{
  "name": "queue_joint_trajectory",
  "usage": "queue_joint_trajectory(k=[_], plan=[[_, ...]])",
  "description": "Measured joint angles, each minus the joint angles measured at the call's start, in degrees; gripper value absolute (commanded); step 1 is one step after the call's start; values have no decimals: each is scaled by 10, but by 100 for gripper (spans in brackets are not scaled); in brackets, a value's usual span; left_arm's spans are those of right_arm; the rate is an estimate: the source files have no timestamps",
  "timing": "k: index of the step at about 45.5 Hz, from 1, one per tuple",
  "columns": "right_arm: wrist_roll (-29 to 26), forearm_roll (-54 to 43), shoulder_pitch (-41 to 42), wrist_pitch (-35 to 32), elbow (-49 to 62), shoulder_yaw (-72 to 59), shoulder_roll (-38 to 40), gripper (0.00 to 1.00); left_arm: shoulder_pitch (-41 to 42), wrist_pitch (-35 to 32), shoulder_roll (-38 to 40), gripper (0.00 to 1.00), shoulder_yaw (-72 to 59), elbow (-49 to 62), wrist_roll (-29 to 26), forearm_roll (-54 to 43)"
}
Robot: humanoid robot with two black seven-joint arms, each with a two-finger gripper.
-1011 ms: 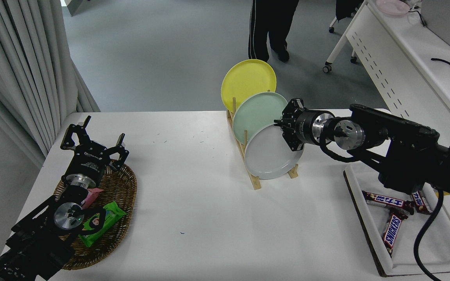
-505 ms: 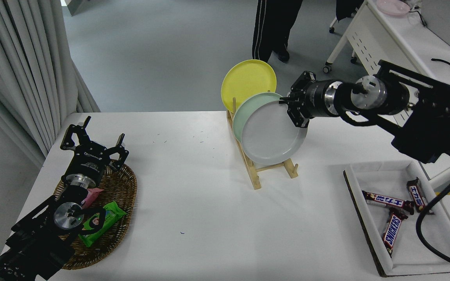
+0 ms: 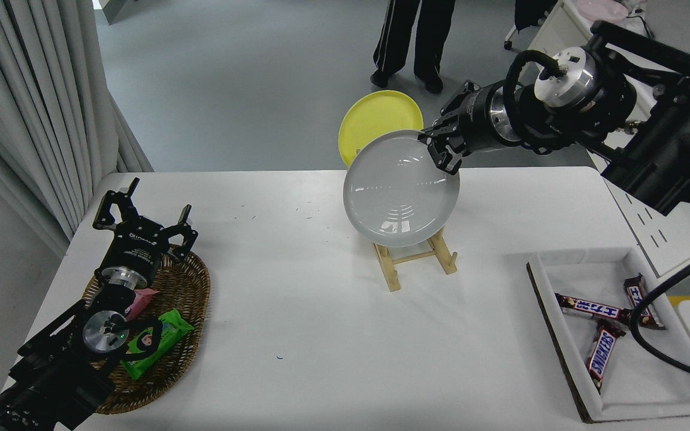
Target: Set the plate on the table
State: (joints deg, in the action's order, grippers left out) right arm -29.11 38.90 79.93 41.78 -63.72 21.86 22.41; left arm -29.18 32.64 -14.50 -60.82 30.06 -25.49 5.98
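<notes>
The light-grey plate (image 3: 401,189) hangs in the air above the wooden rack (image 3: 417,260), its face turned toward the camera. My right gripper (image 3: 436,151) is shut on the plate's upper right rim and holds it clear of the rack. The white table (image 3: 321,323) lies below. The yellow plate (image 3: 375,117) stands in the rack behind the grey one. The mint-green plate is hidden behind the grey plate. My left gripper (image 3: 141,218) is parked at the lower left, open, over the basket.
A wicker basket (image 3: 189,287) with snack packs sits at the left. A white tray (image 3: 620,383) with chocolate bars sits at the right. A person's legs (image 3: 411,42) stand beyond the table's far side. A white perforated desk (image 3: 638,215) is at the right.
My right gripper has lifted the grey plate up out of the rack and moved it left, and the plate now faces the camera. The left arm has not moved.
</notes>
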Motion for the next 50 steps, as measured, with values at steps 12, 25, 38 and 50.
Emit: queue_joint_trajectory(k=[12, 25, 38, 50], plan=[[-3, 49, -96, 23, -17, 88, -6, 0, 0, 0, 0, 100, 0, 0, 0, 0], [-3, 85, -224, 30, -14, 144, -10, 0, 0, 0, 0, 100, 0, 0, 0, 0], [-2, 103, -319, 32, 8, 158, -34, 0, 0, 0, 0, 100, 0, 0, 0, 0], [-1, 107, -367, 32, 53, 163, -73, 0, 0, 0, 0, 100, 0, 0, 0, 0]])
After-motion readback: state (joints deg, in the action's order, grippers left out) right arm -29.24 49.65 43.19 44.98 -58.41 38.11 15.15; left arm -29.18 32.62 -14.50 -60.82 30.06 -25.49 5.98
